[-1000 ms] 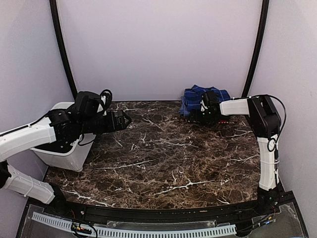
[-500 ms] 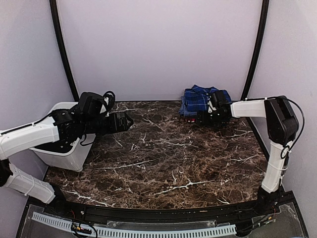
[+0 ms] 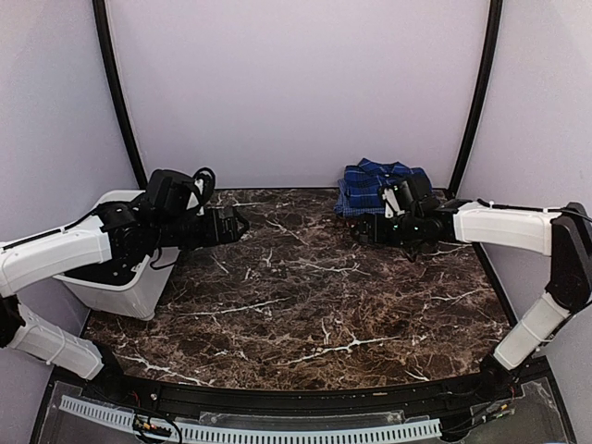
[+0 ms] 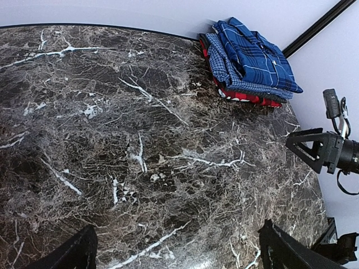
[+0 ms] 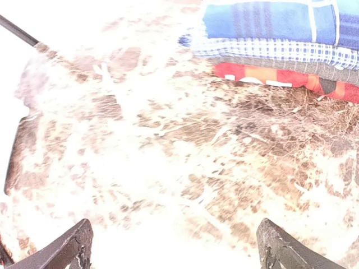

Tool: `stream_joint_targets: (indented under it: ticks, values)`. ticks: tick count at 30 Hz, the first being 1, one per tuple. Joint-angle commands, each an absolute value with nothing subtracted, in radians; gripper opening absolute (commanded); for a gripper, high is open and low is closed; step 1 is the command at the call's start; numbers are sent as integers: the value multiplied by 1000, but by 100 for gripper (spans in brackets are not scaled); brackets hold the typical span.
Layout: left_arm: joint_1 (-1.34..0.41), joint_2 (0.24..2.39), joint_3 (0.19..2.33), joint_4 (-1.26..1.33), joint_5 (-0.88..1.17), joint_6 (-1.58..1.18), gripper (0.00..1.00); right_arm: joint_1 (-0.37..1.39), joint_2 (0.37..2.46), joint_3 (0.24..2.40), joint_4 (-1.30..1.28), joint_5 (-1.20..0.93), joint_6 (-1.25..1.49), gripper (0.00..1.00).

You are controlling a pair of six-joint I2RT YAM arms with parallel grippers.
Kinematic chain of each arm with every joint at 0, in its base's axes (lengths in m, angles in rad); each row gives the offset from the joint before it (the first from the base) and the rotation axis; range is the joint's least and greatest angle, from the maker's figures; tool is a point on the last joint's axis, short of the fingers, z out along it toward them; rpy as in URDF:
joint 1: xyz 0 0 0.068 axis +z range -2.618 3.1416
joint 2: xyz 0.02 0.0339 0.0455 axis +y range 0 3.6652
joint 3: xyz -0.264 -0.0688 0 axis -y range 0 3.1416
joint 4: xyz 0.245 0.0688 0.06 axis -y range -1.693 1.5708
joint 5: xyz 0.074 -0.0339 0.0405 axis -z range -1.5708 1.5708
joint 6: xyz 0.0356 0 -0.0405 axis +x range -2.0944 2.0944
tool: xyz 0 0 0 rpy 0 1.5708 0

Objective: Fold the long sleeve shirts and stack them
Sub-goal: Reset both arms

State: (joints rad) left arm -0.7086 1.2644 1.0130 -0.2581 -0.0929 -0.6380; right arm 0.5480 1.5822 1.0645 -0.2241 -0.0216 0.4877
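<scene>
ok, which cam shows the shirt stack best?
Left wrist: the whole shirt stack sits unobstructed, with dark blue plaid on top, light blue check under it and red at the bottom. Top external shows it small, partly behind the right arm. Right wrist crops it to the near edges, amid glare.

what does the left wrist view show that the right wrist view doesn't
Only left wrist: the right arm's open tool, apart from the stack, and the top face of the deep-blue plaid shirt. Only right wrist: the stack's edge side-on, close, with glare whitening the dark marble table. Both: that plaid over a light blue fine-check shirt and a red shirt, folded.
</scene>
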Motion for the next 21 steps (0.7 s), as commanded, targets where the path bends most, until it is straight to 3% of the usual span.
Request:
stream_joint_targets:
  ticks: [1, 21]
  values:
    - [-703, 1268, 1034, -255, -94, -614, 99, 590, 1470, 1016, -186, 24, 514, 99]
    - [-702, 1193, 978, -215, -139, -580, 99, 617, 966, 837, -149, 92, 401, 99]
